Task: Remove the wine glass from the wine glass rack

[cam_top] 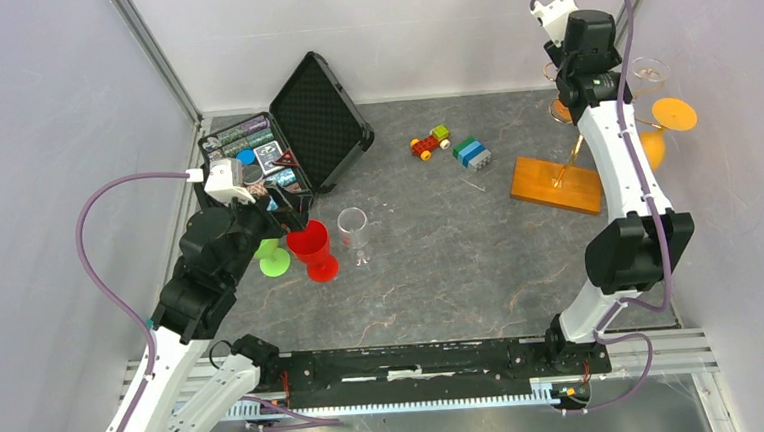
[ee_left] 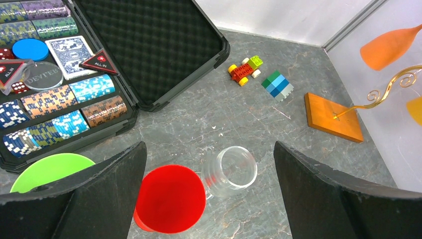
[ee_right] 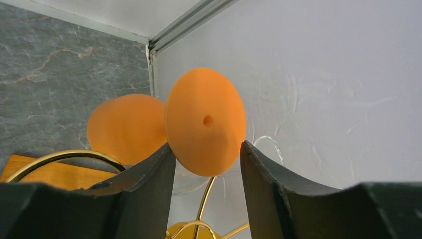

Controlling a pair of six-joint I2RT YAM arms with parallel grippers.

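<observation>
The right tool (ee_right: 206, 147) is up at the rack (cam_top: 557, 187) in the far right corner of the desk (cam_top: 442, 272). Its 2 fingers (ee_right: 149, 189) flank the round orange foot of a wine glass (ee_right: 206, 114) on the gold wire. Both foot edges seem to meet the pads, but I cannot tell whether the tool is clenched on the foot or only beside it. An orange bowl sits just behind the foot, and a clear glass (ee_right: 268, 144) shows faintly against the wall. The rack's wooden base lies flat on the desk, with its curled arms rising toward the right wall.

The left tool (ee_left: 209, 149) is released, its fingers spread wide and grasping nothing. It hangs above a red cup (ee_left: 171, 199) and a clear wine glass standing just beside it, with a green cup (ee_left: 47, 169) to the left. A black case (ee_left: 164, 45) of poker chips lies open behind them. A toy car (ee_left: 244, 70) and a brick block (ee_left: 277, 84) sit between the case and the rack.
</observation>
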